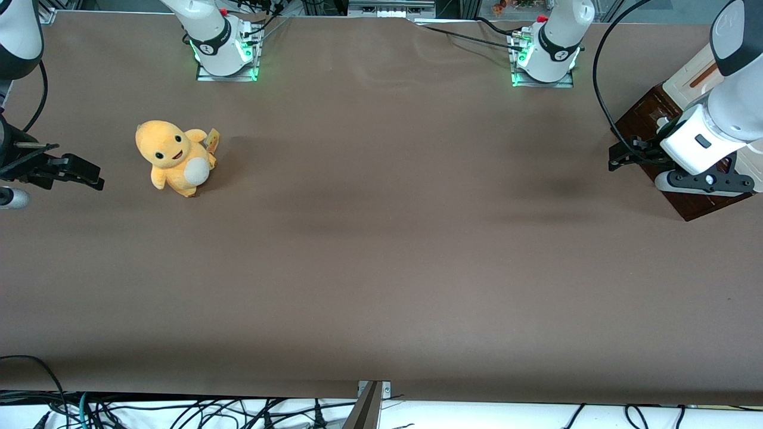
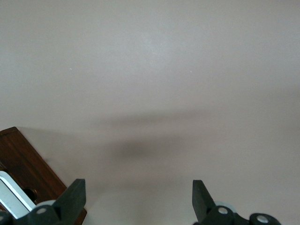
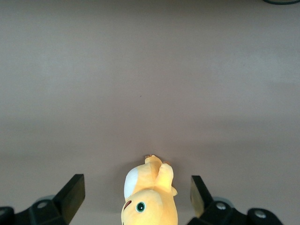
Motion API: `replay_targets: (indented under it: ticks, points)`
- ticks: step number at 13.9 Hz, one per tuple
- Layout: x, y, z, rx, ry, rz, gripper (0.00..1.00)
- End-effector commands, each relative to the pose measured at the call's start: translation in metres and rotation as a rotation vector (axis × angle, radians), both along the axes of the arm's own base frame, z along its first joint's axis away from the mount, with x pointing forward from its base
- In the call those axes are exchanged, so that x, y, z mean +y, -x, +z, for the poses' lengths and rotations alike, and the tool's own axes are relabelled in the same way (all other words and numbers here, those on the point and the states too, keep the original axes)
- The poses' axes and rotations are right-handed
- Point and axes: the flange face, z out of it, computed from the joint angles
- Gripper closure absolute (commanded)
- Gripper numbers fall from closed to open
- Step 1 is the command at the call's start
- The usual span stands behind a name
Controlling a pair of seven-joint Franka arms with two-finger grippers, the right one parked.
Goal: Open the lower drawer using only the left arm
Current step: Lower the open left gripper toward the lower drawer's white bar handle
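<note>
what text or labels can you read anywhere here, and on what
No text can be read.
Round marks on the black bands of the two arm bases: too small to read.
Yellow tag on the plush toy: print too blurred.
Lower drawer and the open end effector above the table beside it: no lettering.

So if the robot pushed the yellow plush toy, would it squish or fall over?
The yellow plush toy looks soft, so it would probably squish. It stands upright with a big head, so it might tip. The gripper, open, is away beside the lower drawer.
</note>
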Motion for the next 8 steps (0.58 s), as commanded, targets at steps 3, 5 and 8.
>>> replay_targets:
  ticks: [3,5,8]
  points:
    - [-0.001,0.002,0.003,0.044,0.007,0.001,0.0]
    - [-0.001,0.004,0.0,0.063,-0.012,-0.002,0.0]
    - [-0.01,0.009,-0.005,0.085,-0.247,-0.05,0.0]
